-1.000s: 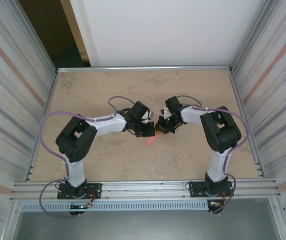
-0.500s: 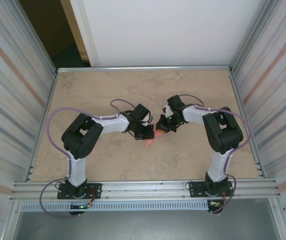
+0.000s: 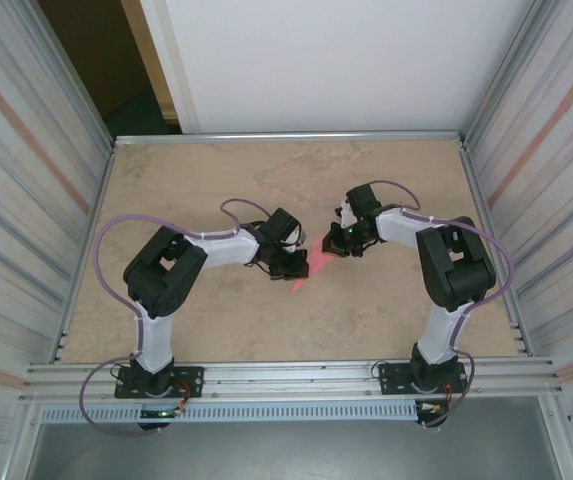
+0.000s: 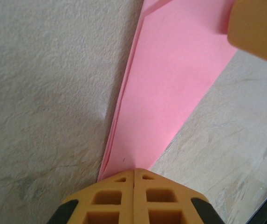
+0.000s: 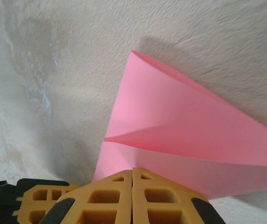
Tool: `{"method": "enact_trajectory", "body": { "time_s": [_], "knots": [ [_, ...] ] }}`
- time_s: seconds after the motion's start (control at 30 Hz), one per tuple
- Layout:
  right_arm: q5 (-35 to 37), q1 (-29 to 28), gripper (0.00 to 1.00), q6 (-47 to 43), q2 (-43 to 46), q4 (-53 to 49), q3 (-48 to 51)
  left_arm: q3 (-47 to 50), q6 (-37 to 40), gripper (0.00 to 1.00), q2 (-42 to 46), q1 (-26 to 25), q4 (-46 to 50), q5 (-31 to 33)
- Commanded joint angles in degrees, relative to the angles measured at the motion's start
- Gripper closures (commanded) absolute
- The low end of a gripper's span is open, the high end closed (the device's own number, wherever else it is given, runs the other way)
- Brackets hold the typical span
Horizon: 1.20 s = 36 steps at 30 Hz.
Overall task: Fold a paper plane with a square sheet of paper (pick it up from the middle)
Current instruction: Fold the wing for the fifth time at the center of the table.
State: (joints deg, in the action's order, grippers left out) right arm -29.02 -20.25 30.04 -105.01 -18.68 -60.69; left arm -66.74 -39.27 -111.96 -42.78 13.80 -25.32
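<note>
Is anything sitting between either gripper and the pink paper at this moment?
Nothing visible does. The left gripper and the right gripper, both shut, meet the pink paper directly at their tips. Whether they pinch it or press it down is unclear.

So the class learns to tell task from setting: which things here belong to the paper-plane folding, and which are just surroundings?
Belongs to the job:
- folded pink-red paper sheet
- left tool, shut, at the paper's edge
- right tool, shut, at the paper's edge

Just surroundings:
- beige stone-patterned table top
- ribbed metal side walls
- white back panel
</note>
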Motion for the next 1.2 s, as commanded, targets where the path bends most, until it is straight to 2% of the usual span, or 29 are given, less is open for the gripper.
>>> {"method": "enact_trajectory", "body": {
  "time_s": [0.0, 0.33, 0.53, 0.83, 1.17],
  "knots": [
    [1.47, 0.61, 0.91, -1.2, -2.1, -2.0, -0.68, 1.17, -0.05, 0.98, -1.5, 0.11, 3.42, 1.35],
    [1.94, 1.6, 0.92, -1.36, -5.91, -3.38, -0.38, 0.69, 0.72, 0.98, -0.22, 0.18, 3.4, 0.67],
    [1.9, 1.73, 0.92, -1.44, -5.71, -3.03, 0.26, -2.91, 1.1, 0.95, 1.67, 0.32, -1.87, -2.23],
    [0.74, 1.59, 0.92, -1.27, -4.58, -1.35, 0.86, -7.32, -0.59, 0.99, -4.33, 0.51, 0.69, 0.22],
    [-1.74, 1.14, 0.91, -3.29, 0.91, -1.34, -1.19, -6.32, -1.16, 1.0, -5.67, 0.51, 4.96, 2.68]
  ]
}}
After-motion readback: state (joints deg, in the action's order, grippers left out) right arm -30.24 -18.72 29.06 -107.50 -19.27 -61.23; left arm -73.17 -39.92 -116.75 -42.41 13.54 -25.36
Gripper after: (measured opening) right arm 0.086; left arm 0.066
